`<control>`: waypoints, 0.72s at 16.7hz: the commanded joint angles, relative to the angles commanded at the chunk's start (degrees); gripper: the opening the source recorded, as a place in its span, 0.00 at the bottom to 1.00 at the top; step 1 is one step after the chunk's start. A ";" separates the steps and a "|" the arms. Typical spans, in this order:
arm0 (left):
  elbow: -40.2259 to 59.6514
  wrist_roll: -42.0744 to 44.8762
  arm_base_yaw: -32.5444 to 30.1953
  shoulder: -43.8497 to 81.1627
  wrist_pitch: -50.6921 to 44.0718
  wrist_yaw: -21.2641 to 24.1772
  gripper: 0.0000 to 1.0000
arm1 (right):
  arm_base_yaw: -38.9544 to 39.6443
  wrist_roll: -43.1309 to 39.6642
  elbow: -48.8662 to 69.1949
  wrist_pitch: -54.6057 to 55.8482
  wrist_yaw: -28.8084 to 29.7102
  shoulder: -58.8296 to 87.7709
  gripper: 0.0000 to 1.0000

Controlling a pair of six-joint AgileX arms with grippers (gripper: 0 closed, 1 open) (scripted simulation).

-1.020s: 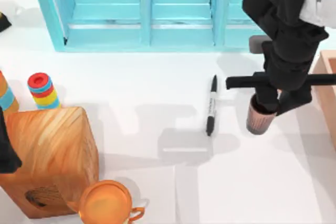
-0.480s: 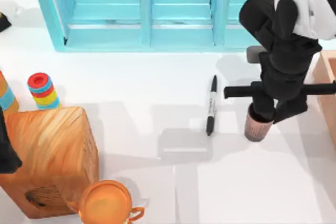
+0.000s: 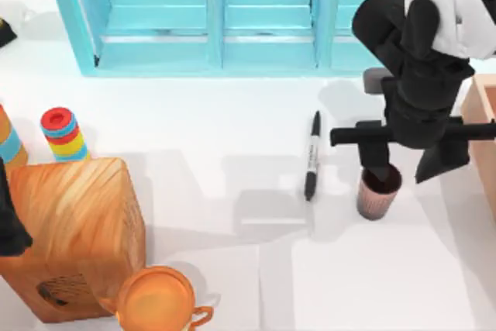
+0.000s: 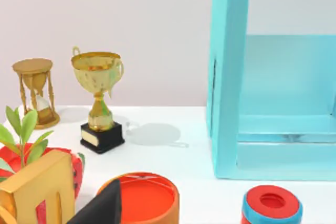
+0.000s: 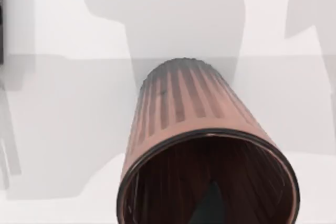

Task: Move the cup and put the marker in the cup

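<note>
The cup (image 3: 378, 194) is standing upright on the table (image 3: 232, 137), just right of the marker (image 3: 311, 156), which is lying flat with its length running toward the cabinet (image 3: 217, 13) behind. The right gripper (image 3: 407, 172) is hanging directly above the cup. Well left of the cup, a wooden box (image 3: 74, 230) is sitting, with a round handled vessel (image 3: 159, 300) touching its near corner and a ring stack (image 3: 62, 133) behind it
</note>
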 joint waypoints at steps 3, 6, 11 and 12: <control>0.00 0.00 0.00 0.00 0.00 0.00 1.00 | 0.00 0.00 0.00 0.00 0.00 0.00 0.98; 0.00 0.00 0.00 0.00 0.00 0.00 1.00 | 0.00 0.00 0.00 0.00 0.00 0.00 1.00; 0.00 0.00 0.00 0.00 0.00 0.00 1.00 | 0.00 0.00 0.00 0.00 0.00 0.00 1.00; 0.00 0.00 0.00 0.00 0.00 0.00 1.00 | -0.12 -0.01 0.01 -0.01 0.02 -0.02 1.00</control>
